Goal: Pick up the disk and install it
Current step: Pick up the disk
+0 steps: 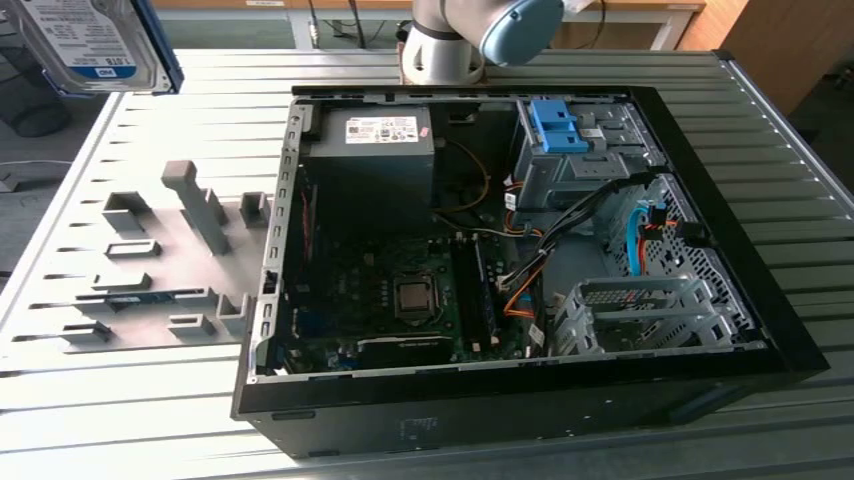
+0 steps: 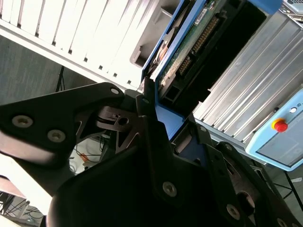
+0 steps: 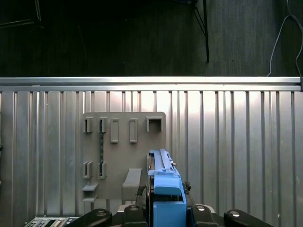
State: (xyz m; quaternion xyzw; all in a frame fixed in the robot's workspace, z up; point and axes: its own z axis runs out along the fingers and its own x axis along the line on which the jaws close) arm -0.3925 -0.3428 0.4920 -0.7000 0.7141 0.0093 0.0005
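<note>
Exterior view: disk (image 1: 87, 40) hangs well apart from rack (image 1: 160, 270) and case (image 1: 534, 405).

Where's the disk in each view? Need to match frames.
Exterior view: the disk is raised in the picture's top left corner, label showing.
First wrist view: the disk is edge-on, its blue carrier in the end effector, in front of the gray fixture plate.
Second wrist view: the disk shows its circuit-board side, carrier gripped.
Shared landmark: the ribbed metal table.

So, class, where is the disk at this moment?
The disk is at the exterior view's top left corner, left of the open computer case; in both wrist views the gripper clamps it.
</note>
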